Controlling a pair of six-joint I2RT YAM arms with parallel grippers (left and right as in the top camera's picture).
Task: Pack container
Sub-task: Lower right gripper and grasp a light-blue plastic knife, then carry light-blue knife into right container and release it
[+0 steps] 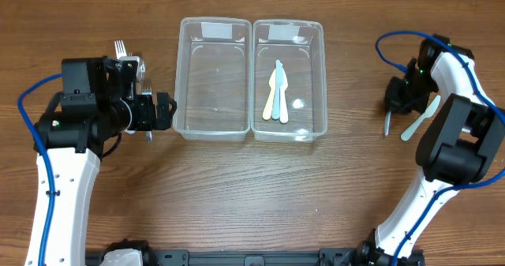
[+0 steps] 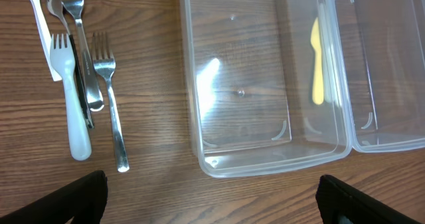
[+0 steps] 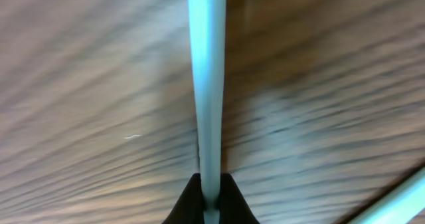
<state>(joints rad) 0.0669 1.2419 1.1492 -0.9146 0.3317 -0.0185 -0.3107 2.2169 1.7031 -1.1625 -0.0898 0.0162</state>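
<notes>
Pale-blue plastic utensil (image 3: 206, 84) sits near table's right edge, well apart from right container (image 1: 322, 76), which has knives (image 1: 276, 92) in it. Looks light, stiff-ish, slick, prob. flexes if levered. Kind: can't tell, only handle shows. Best taken mid-handle, across narrow width. Right gripper (image 3: 211, 201) pressed together, pinching that handle, tips low by the wood. 2nd pale-blue piece (image 1: 420, 118) just beside. Left gripper (image 1: 164, 110) spread wide, holds nothing, next to left container (image 1: 180, 76); forks (image 2: 106, 91) towards table's left edge
</notes>
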